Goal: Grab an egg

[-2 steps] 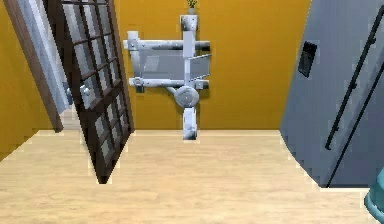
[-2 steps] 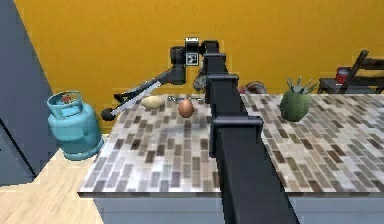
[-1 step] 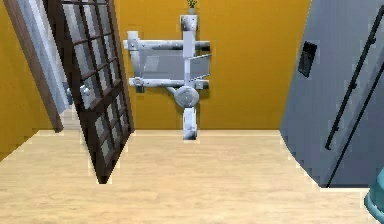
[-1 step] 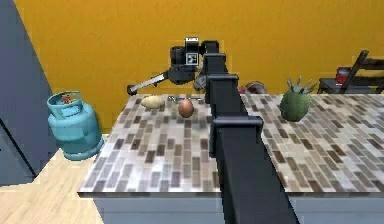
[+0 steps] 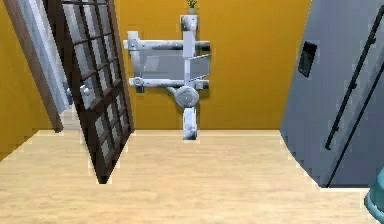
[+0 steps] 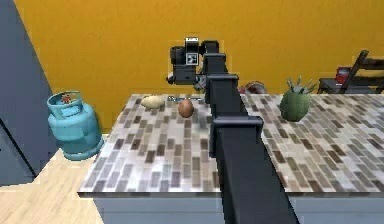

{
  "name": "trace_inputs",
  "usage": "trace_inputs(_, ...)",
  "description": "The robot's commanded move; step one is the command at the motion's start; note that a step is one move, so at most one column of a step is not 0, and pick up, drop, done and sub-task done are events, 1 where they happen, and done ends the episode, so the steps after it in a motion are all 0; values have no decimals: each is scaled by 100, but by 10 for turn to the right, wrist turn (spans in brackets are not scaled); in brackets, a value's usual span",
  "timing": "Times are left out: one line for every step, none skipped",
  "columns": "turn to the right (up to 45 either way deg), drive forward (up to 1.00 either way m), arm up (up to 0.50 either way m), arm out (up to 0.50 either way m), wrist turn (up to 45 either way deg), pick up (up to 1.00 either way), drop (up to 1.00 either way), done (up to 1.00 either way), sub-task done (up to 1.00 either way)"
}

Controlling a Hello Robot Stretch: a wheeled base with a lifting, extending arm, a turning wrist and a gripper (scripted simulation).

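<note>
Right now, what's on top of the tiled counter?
A brown egg, a pale lump and a spiky green plant. The arm covers a strip of the counter.

A home kitchen: grey fridge (image 5: 340, 90), tiled counter (image 6: 150, 150), gas cylinder (image 6: 72, 125).

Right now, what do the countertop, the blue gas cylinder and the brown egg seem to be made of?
Countertop: looks like a stone or ceramic mosaic, judging by its small grey, brown and white tiles; matte.
Gas cylinder: probably painted metal; smooth light-blue body with a soft sheen and a reddish fitting on top.
Egg: seemingly a smooth brown shell; too small to judge the finish.
</note>
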Motion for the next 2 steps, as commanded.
trace_inputs(0, 0, -12, 0, 0, 0, 0, 0, 0)
trace_inputs(0, 0, 0, 0, 0, 100, 0, 0, 0)
